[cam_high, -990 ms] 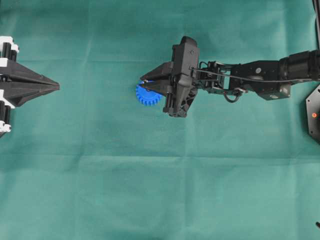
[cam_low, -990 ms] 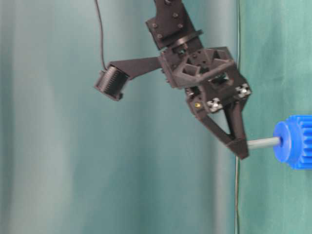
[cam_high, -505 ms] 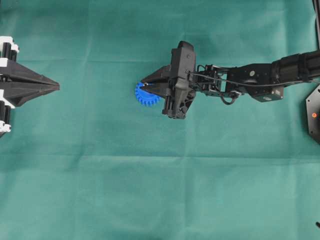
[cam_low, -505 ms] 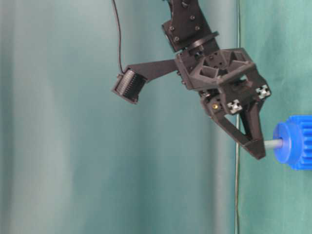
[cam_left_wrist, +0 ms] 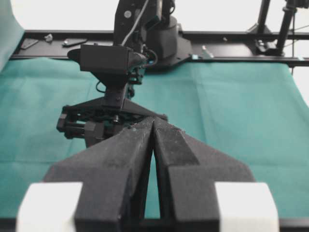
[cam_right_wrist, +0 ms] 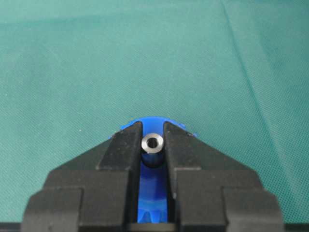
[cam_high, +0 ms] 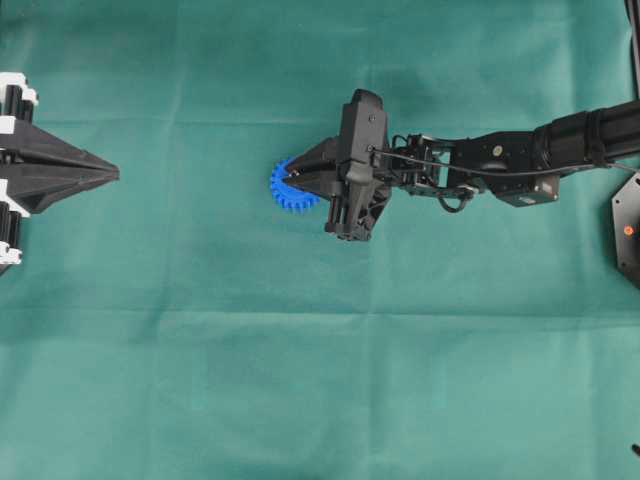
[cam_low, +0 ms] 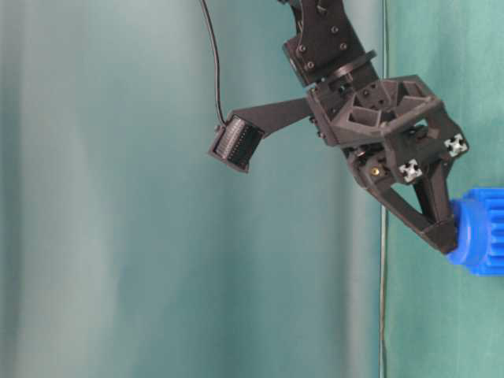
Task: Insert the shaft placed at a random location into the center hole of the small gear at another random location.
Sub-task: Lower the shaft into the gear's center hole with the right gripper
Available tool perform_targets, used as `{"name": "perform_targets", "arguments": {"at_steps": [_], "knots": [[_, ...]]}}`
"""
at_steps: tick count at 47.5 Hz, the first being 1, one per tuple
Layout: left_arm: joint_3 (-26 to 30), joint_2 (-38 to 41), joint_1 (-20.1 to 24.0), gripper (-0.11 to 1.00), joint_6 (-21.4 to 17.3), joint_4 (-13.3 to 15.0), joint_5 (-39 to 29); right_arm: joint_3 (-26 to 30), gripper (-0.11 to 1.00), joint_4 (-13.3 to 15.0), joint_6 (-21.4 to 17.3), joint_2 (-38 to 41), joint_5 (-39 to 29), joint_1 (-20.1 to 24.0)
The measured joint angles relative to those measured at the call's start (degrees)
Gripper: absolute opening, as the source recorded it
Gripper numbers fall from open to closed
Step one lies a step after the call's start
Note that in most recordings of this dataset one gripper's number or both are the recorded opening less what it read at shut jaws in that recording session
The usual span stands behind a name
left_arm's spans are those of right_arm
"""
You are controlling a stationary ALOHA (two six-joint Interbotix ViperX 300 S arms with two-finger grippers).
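The small gear point(cam_high: 285, 191) is bright blue and lies flat on the green cloth left of centre. My right gripper point(cam_high: 287, 179) stands over its hub, shut on the shaft point(cam_right_wrist: 153, 143), which shows end-on as a shiny ring between the black fingers point(cam_right_wrist: 120, 150). In the table-level view the right gripper's tips point(cam_low: 445, 240) rest against the gear's hub point(cam_low: 466, 232), and no bare length of shaft shows. The center hole is hidden under the shaft and fingers. My left gripper point(cam_high: 113, 173) is shut and empty at the far left edge, with its tips point(cam_left_wrist: 153, 121) meeting.
Green cloth point(cam_high: 300, 380) covers the whole table. The right arm point(cam_high: 500, 160) stretches in from the right edge, next to a black base point(cam_high: 628, 228). Its wrist camera point(cam_low: 236, 143) juts out sideways. A black frame point(cam_left_wrist: 217, 46) runs along the table's far side.
My right gripper has come down onto the gear. The bare length of shaft between fingertips and hub shrank and has disappeared into the hub. The left gripper has not moved.
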State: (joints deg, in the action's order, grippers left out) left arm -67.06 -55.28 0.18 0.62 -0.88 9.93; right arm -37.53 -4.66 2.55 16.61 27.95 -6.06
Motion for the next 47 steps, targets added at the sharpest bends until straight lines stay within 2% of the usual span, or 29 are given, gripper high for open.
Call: {"name": "perform_targets", "arguments": {"at_steps": [7, 9, 12, 19, 21, 28, 47], "knots": [[0.0, 0.0, 0.0, 0.0, 0.0, 0.0, 0.0, 0.0, 0.14, 0.0, 0.0, 0.0, 0.0, 0.0], [0.0, 0.0, 0.0, 0.0, 0.0, 0.0, 0.0, 0.0, 0.17, 0.0, 0.0, 0.0, 0.0, 0.0], [0.0, 0.0, 0.0, 0.0, 0.0, -0.09, 0.0, 0.0, 0.32, 0.0, 0.0, 0.0, 0.0, 0.09], [0.0, 0.0, 0.0, 0.0, 0.09, 0.0, 0.0, 0.0, 0.77, 0.0, 0.0, -0.35, -0.79, 0.09], [0.0, 0.0, 0.0, 0.0, 0.09, 0.0, 0.0, 0.0, 0.82, 0.0, 0.0, -0.79, -1.49, 0.18], [0.0, 0.0, 0.0, 0.0, 0.09, 0.0, 0.0, -0.35, 0.71, 0.0, 0.0, -2.81, -2.55, 0.18], [0.0, 0.0, 0.0, 0.0, 0.09, 0.0, 0.0, -2.9, 0.72, 0.09, 0.09, -10.02, -4.31, 0.18]]}}
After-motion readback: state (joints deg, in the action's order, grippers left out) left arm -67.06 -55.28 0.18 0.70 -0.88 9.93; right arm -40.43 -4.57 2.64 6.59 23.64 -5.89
